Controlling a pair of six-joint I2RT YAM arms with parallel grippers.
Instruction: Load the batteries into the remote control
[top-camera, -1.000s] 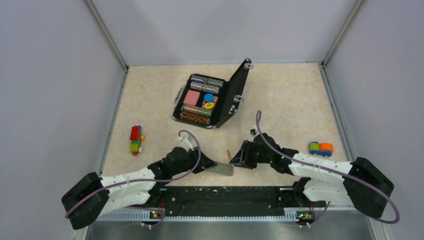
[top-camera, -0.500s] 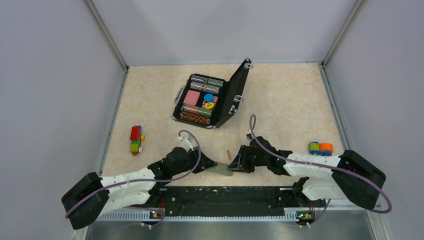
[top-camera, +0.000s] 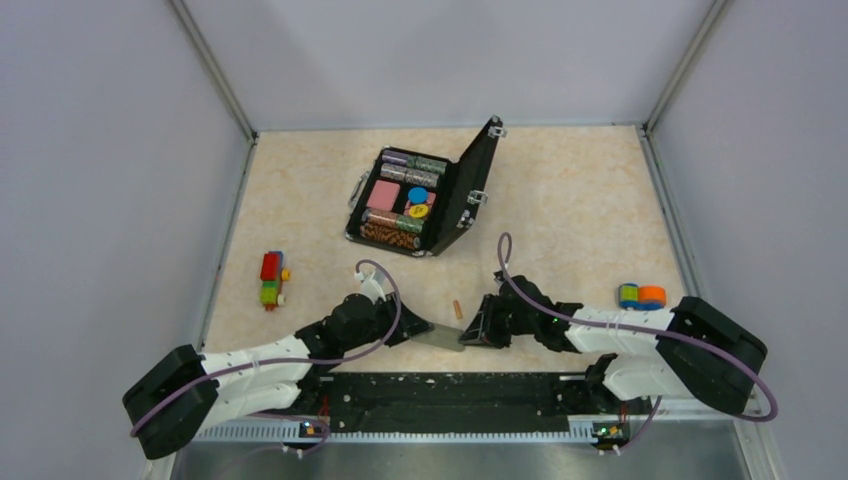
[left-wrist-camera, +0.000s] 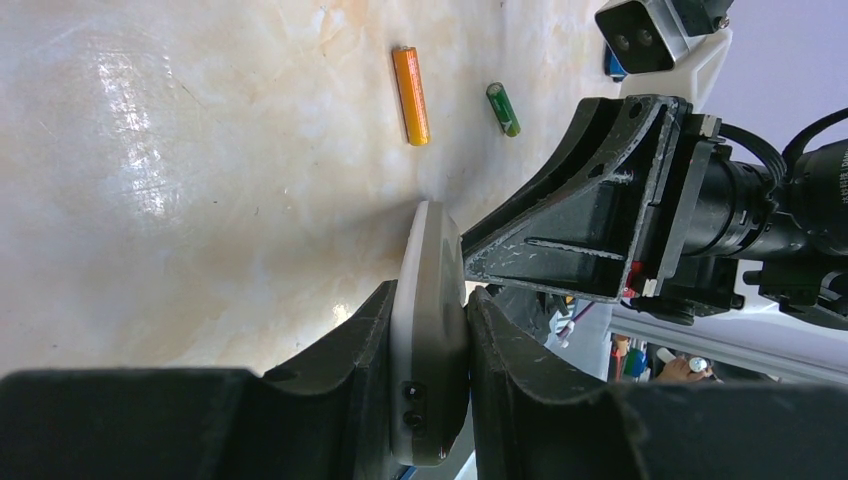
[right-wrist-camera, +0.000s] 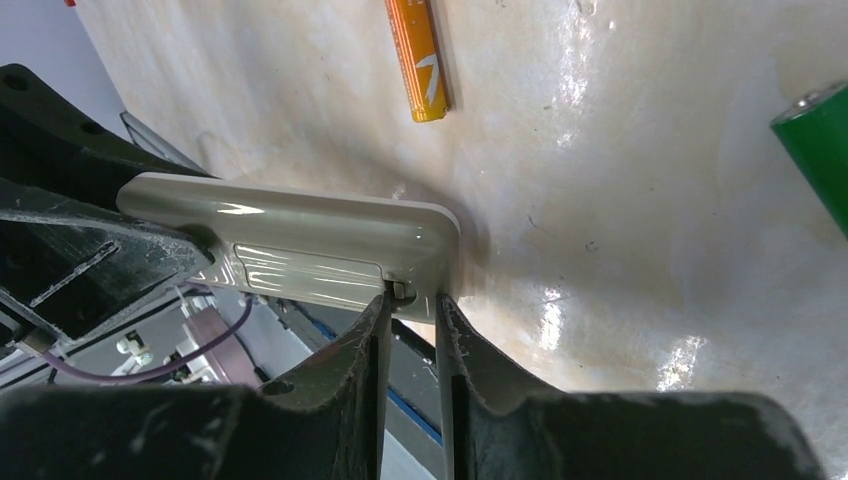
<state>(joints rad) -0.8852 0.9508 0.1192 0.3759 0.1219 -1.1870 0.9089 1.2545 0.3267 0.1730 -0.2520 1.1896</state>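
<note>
I am clamping the remote control (left-wrist-camera: 428, 345) edgewise in my left gripper (left-wrist-camera: 430, 293). My right gripper (right-wrist-camera: 412, 305), nearly closed, is meeting its back-cover catch (right-wrist-camera: 400, 290); whether pinching, I cannot tell. Prying gently seems wise. The batteries (left-wrist-camera: 411, 95) are lying on the table (top-camera: 560, 200) just beyond.

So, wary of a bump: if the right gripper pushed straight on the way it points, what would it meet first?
The remote control, almost at once: its edge sits right at the right gripper jaws' tips, held by the left gripper.
</note>
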